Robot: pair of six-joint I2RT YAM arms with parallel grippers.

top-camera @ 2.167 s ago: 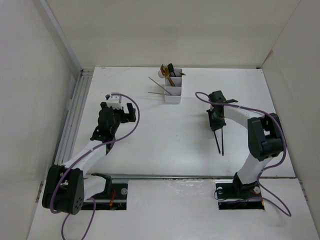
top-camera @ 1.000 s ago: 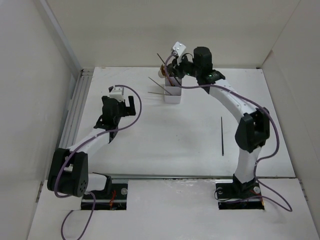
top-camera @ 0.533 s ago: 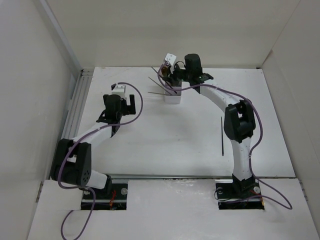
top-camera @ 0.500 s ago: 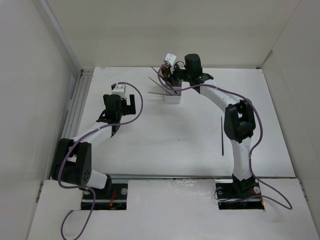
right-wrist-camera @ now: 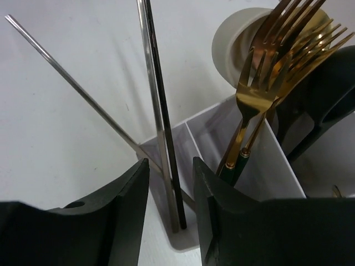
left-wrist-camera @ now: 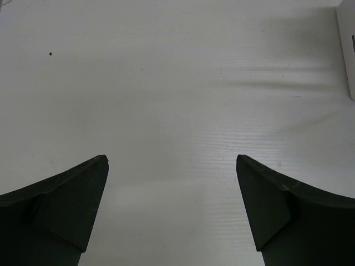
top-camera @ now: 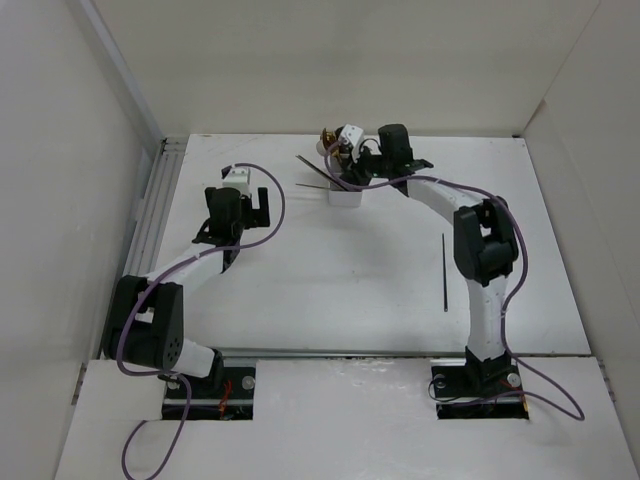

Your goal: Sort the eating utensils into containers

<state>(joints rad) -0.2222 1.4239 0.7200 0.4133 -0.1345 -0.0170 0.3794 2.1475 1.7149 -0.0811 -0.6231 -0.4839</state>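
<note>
Right hand (right-wrist-camera: 171, 183) sits low over the white three-compartment plastic organiser (right-wrist-camera: 277, 172), fingers slightly parted. A thin dark metal chopstick (right-wrist-camera: 161, 111) stands loose between them in the end compartment. Careful: lift away crooked and a finger could hook that stick, flicking it out or tipping the organiser. Left hand (left-wrist-camera: 172, 183) hangs spread wide, empty. Another chopstick (top-camera: 444, 272) lies flat on the surface (top-camera: 330, 270), well behind the right hand.

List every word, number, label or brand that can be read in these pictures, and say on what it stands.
None: no view shows any readable text.
The white organiser, the gold forks, the chopsticks and the table carry no print.
The white housing on the left arm's wrist is too small to tell.
</note>
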